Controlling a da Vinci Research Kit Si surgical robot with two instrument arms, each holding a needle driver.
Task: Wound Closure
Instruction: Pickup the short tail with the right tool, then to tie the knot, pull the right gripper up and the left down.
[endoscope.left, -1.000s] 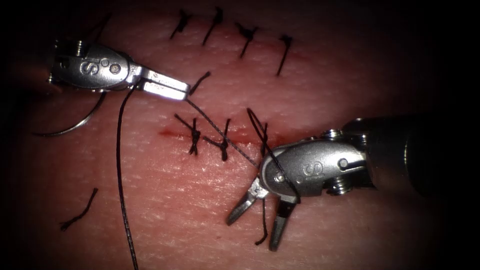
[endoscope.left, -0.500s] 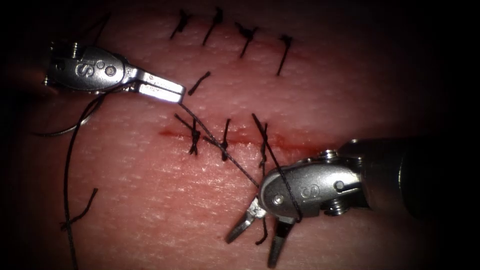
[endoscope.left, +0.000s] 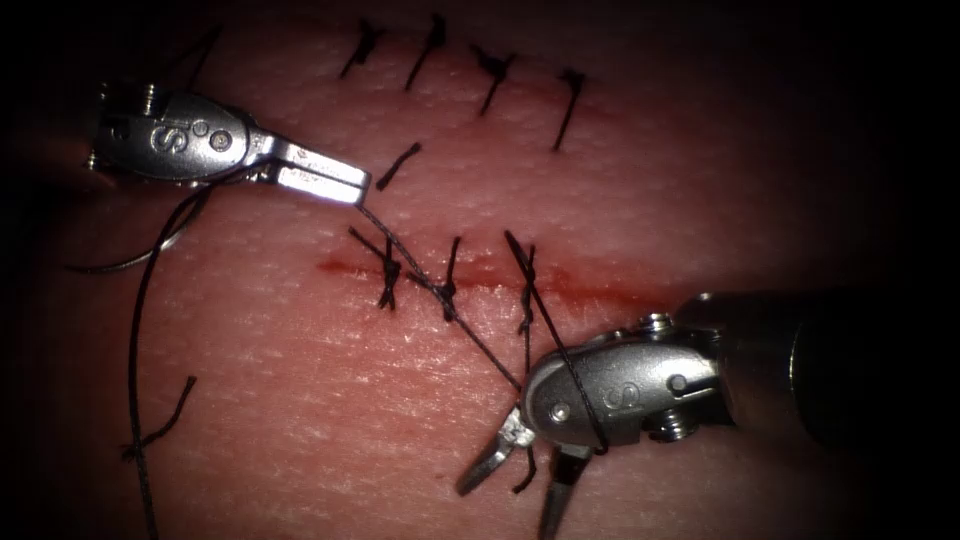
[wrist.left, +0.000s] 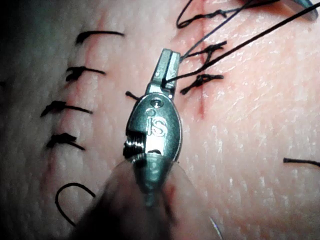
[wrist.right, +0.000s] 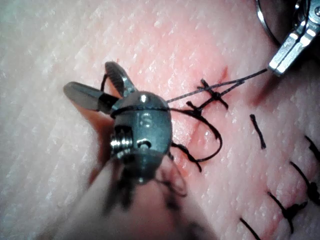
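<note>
My left tool (endoscope.left: 358, 189) stands above and left of the cut (endoscope.left: 590, 290), shut on the thread (endoscope.left: 470, 335) close to its tips (wrist.left: 167, 62). From there the thread runs taut, down and right across the middle stitch (endoscope.left: 447, 290), and wraps around the head of my right tool (endoscope.left: 515, 488). That tool sits below the cut with its jaws open (wrist.right: 89, 77) and a short thread tail (endoscope.left: 526, 476) between them. The curved needle (endoscope.left: 135, 258) rests on the tissue at far left, held by neither tool and out of the tissue.
Three tied stitches cross the cut, the leftmost (endoscope.left: 388, 272). A second row of stitches (endoscope.left: 492, 70) lies along the far side. Cut thread ends lie loose (endoscope.left: 160, 428) (endoscope.left: 398, 165). A long slack strand (endoscope.left: 133, 380) hangs down the left side.
My right tool has moved down, away from the cut, with the loop still around its head and its jaws open. The left tool shifted slightly left; the slack strand swung left.
</note>
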